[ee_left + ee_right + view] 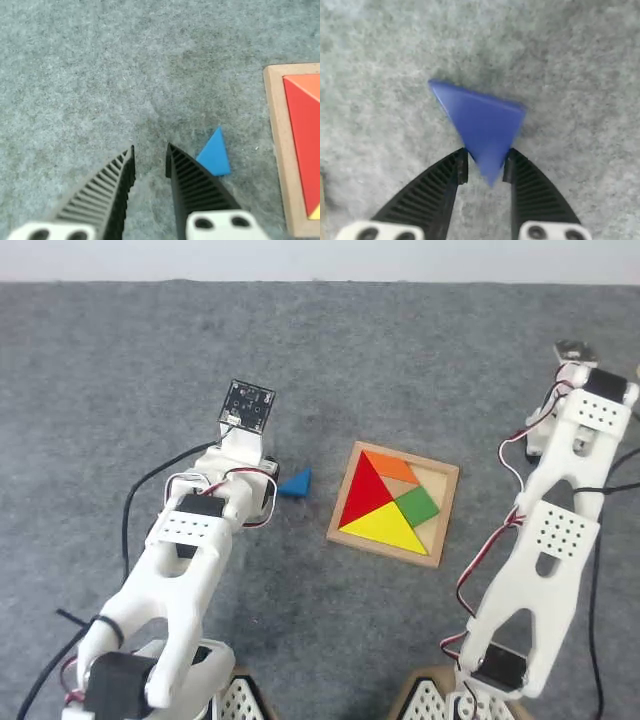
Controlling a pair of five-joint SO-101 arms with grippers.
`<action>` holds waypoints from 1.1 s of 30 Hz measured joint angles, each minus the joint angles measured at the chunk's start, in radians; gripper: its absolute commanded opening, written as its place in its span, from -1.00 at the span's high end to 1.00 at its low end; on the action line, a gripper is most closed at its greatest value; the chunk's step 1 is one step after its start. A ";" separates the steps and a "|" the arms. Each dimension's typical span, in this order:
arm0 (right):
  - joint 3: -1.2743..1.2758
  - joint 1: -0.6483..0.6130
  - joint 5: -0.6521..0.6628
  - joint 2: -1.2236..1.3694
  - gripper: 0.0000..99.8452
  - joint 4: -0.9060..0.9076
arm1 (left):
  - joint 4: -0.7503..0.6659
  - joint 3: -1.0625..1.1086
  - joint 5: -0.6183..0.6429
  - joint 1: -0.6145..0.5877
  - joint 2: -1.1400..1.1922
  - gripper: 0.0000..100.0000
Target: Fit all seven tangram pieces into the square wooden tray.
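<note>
Hovering low, the left end effector (150, 148) stands slightly parted and empty. The blue wooden triangle (215, 154) lies on the grey carpet (100, 60) just beside it, on the side of the square wooden tray (274, 125). The left arm looks nearer. The right end effector (486, 151) pinches a second blue triangle (480, 117) by its tip.

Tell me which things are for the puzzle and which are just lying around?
For the puzzle:
wooden tray; red piece, orange piece, yellow piece, green piece inside it; small blue triangle; second blue triangle between the right fingers.

Just there:
grey carpet; black cable.
</note>
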 measured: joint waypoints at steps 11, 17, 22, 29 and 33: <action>0.548 -0.147 0.034 -0.559 0.64 0.000 | 0.000 0.000 0.000 0.000 0.000 0.79; 0.577 -0.143 0.095 -0.624 0.45 -0.026 | 0.000 0.000 0.000 0.000 0.000 0.79; 0.577 -0.143 0.256 -0.483 0.48 -0.115 | 0.000 0.000 0.000 0.000 0.000 0.79; 0.577 -0.127 0.305 -0.364 0.48 -0.213 | 0.000 0.000 0.000 0.000 0.000 0.79; 0.577 -0.075 0.305 -0.362 0.48 -0.242 | 0.000 0.000 0.000 0.000 0.000 0.79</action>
